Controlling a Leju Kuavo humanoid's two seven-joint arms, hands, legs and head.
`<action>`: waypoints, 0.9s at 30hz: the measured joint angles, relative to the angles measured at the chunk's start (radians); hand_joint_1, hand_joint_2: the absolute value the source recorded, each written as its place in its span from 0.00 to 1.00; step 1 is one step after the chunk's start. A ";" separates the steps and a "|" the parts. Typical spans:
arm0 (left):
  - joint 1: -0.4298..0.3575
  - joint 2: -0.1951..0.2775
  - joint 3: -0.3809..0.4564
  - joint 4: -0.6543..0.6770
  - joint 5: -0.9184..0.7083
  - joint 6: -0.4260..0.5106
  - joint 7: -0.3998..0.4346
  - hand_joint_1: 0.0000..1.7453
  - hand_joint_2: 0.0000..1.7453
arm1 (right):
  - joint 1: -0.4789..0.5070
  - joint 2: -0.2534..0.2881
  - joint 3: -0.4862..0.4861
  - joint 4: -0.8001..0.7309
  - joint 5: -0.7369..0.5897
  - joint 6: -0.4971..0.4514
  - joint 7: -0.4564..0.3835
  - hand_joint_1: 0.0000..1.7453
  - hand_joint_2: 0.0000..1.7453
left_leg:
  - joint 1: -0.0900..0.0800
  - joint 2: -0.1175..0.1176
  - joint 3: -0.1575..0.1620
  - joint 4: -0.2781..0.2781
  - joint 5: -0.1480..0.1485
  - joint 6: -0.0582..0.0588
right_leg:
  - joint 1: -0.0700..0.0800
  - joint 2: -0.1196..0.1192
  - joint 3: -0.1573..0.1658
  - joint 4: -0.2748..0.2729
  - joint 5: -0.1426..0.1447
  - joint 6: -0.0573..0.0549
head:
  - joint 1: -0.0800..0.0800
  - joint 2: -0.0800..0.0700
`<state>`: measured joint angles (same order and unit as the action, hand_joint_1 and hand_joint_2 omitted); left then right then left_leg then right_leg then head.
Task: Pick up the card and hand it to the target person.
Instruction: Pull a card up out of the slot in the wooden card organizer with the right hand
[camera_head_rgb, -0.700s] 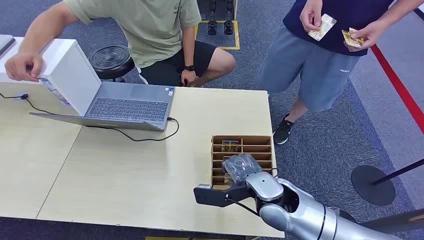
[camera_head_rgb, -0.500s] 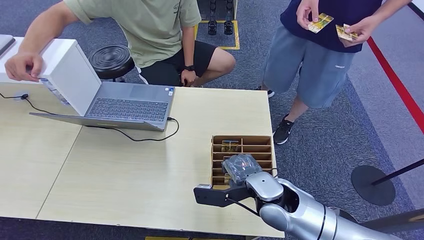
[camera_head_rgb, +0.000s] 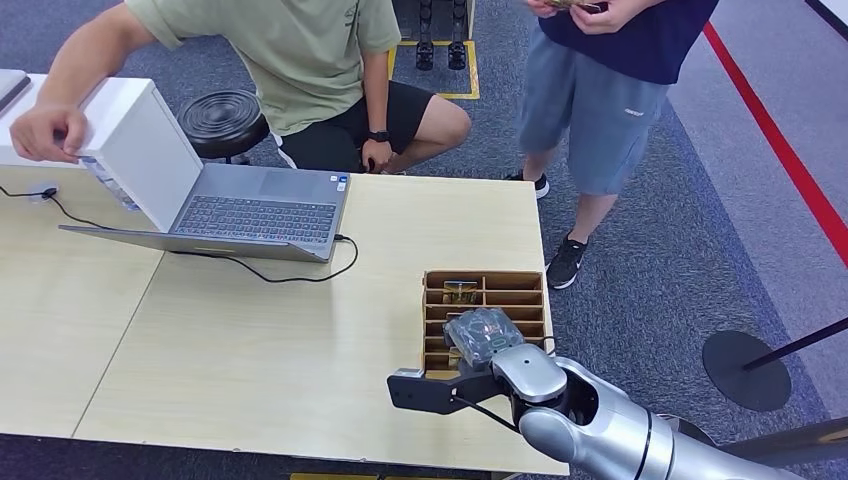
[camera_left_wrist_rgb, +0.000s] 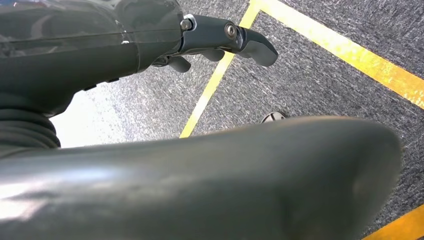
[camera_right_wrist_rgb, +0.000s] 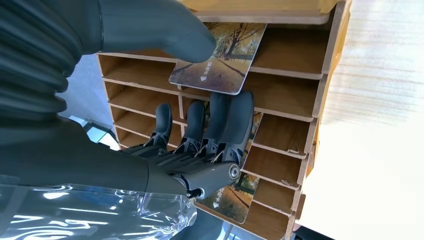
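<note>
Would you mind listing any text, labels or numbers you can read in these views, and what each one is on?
None can be read for certain.
Card pinched by the right hand: small white print beside an arrow, too blurred to read.
Second card lower in the wooden organizer: similar white print, unreadable.
Standing person's grey shorts: tiny white mark, too small.
Laptop: small stickers and key legends, too small.

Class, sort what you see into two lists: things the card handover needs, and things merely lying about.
Needed:
card
rack
right hand
standing person

Lying about:
laptop
stool
white box
cable
</note>
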<state>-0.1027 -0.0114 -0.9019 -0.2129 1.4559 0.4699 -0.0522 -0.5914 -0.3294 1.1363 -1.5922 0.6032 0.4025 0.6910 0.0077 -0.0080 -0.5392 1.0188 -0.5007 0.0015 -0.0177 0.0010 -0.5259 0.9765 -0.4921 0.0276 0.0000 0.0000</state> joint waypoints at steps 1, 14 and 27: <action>0.000 0.000 0.000 0.000 0.000 0.000 0.000 0.00 0.00 | 0.000 0.000 0.001 0.000 -0.003 0.001 0.001 0.73 1.00 | 0.000 0.000 0.000 0.000 0.000 0.000 | 0.000 0.000 0.000 0.000 0.000 0.000 | 0.000 0.000; 0.000 0.002 0.000 0.000 0.000 -0.001 -0.001 0.00 0.00 | -0.004 0.002 0.005 0.007 -0.011 0.002 -0.001 1.00 1.00 | 0.000 0.000 0.000 0.000 0.000 0.000 | 0.000 0.000 0.000 0.000 0.000 0.000 | 0.000 0.000; -0.001 0.009 -0.011 0.001 -0.010 -0.014 -0.009 0.00 0.50 | -0.009 0.001 0.013 0.017 -0.017 -0.010 -0.011 1.00 1.00 | 0.000 0.000 0.000 0.000 0.000 0.000 | 0.000 0.000 0.000 0.000 0.000 0.000 | 0.000 0.000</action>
<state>-0.1032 -0.0020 -0.9127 -0.2124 1.4456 0.4555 -0.0612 -0.5999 -0.3284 1.1492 -1.5754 0.5861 0.3925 0.6805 0.0076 -0.0081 -0.5391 1.0189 -0.5009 0.0014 -0.0178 0.0009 -0.5258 0.9768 -0.4924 0.0278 0.0000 0.0000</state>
